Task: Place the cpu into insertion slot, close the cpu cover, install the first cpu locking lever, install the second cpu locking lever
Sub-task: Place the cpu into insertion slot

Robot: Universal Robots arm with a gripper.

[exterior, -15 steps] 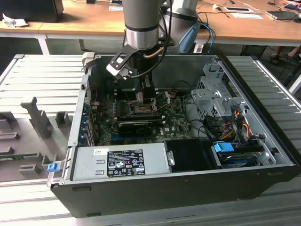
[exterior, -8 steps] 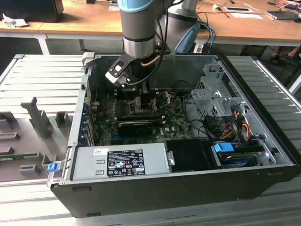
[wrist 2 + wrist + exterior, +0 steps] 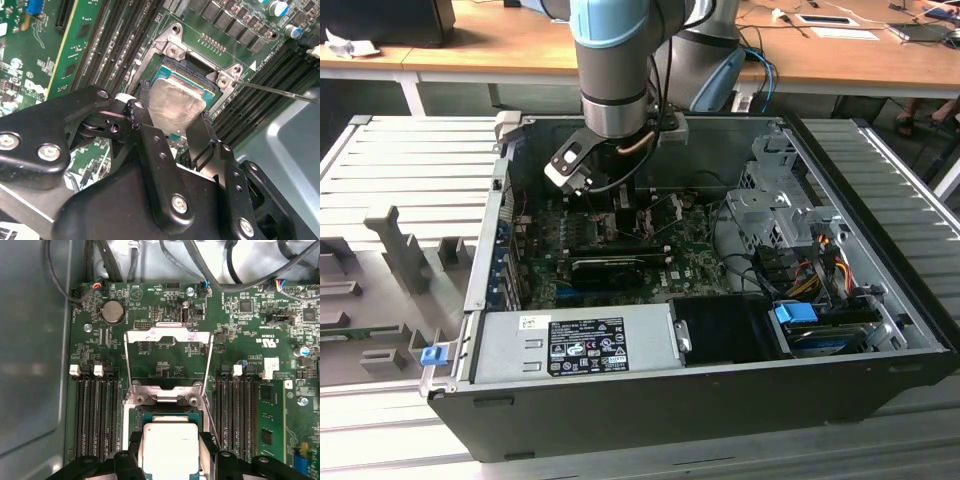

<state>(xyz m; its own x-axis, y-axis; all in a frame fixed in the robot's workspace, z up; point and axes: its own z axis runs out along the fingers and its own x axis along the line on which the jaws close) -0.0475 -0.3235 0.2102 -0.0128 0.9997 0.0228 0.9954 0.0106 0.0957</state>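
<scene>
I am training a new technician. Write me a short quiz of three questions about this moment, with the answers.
1. True or false: the cpu cover lies shut over the insertion slot.
2. What is the gripper shut on? A a screw; B the cpu; C a cable.
3. Fill in: the round coin battery sits on the green ____.
Key: 1 false, it is swung open. 2 B. 3 motherboard.

Access from above: cpu cover point(image 3: 167, 337) hinged open beyond insertion slot point(image 3: 131, 412), out of the way. Over the slot, claw point(image 3: 171, 440) gripping cpu point(image 3: 170, 452) takes the room. Flanking both sides: memory slots point(image 3: 95, 415). By the case wall: cables point(image 3: 100, 265).
</scene>
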